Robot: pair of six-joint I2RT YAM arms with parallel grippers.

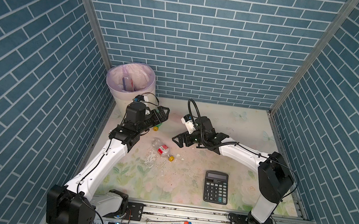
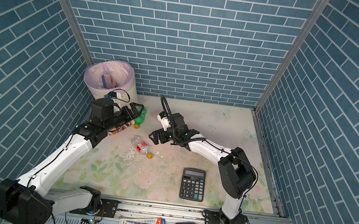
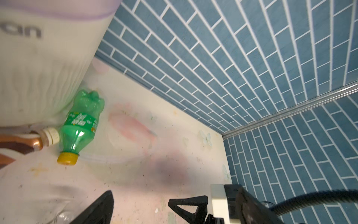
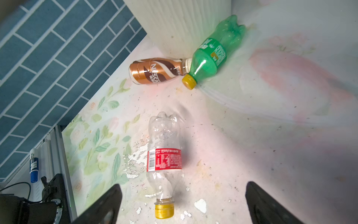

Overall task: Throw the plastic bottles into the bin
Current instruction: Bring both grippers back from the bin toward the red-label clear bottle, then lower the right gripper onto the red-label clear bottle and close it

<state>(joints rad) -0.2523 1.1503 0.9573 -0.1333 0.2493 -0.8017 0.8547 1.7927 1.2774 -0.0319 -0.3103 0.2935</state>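
Nearest, the calculator (image 1: 216, 187) lies flat on the table (image 1: 250, 130), in front of the right arm's base. That arm folds sharply at its elbow and sends its forearm leftward to the middle. There the right gripper (image 1: 177, 140) points down and left, jaws wide apart and empty, just beside a clear red-labelled bottle (image 1: 162, 150) that lies on its side with its yellow cap on the near end. The left arm stretches up along the table's left edge, its wrist bent rightward. The left gripper (image 1: 162, 117) hangs with its jaws spread, holding nothing, over a green bottle (image 2: 142, 116) lying at the foot of the bin (image 1: 120, 100). In both top views this gripper covers much of the green bottle, and in the left one the arm hides nearly all of a brown bottle (image 4: 155, 70); in the right wrist view its white cap touches the green one's shoulder. The bin stands in the far left corner. Inside it one red-labelled bottle (image 1: 127, 83) shows, and anything beneath cannot be made out.
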